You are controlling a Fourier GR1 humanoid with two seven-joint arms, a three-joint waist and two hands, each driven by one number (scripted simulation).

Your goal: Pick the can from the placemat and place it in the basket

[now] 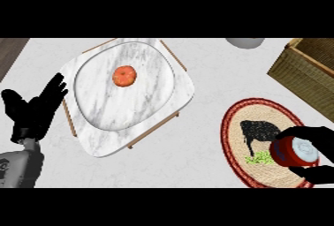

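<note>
Red can (295,151) clamped in my right hand's (317,152) curled fingers, basket (306,70) beyond; lifting too low risks striking its near wall.

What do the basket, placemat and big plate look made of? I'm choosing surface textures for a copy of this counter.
The basket looks like woven wicker or straw: olive-brown with a fine weave and lighter rim. The placemat seems braided fibre, tan with red rings and a dark printed figure. The plate looks like polished marble, white with grey veins, though glazed ceramic would look alike.
</note>
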